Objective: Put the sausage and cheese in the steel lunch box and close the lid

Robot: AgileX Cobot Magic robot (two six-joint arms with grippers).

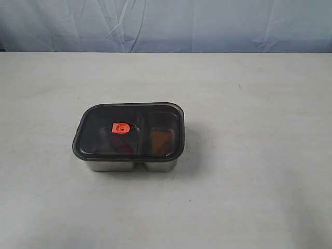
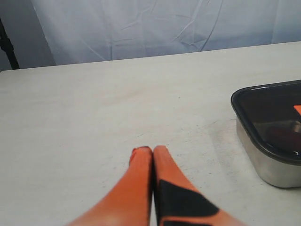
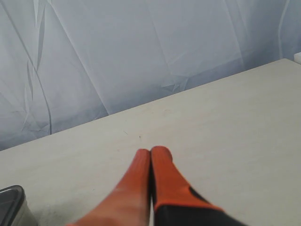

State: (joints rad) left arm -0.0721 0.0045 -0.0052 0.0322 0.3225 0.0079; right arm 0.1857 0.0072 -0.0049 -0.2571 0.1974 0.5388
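The steel lunch box [image 1: 129, 166] stands mid-table with the dark translucent lid [image 1: 98, 135] sitting on top, its orange valve [image 1: 121, 127] showing. Through the lid a dim reddish shape, the sausage [image 1: 124, 147], lies in the larger compartment and an orange shape, the cheese [image 1: 161, 138], in the smaller one. Neither gripper shows in the exterior view. In the left wrist view my left gripper [image 2: 152, 149] is shut and empty over bare table, apart from the lunch box [image 2: 263, 160] and lid [image 2: 273, 115]. My right gripper [image 3: 150, 151] is shut and empty; the box corner [image 3: 11, 205] peeks in.
A pale wrinkled cloth backdrop [image 1: 166, 23] hangs behind the table's far edge. The white tabletop [image 1: 259, 197] stretches wide on all sides of the box.
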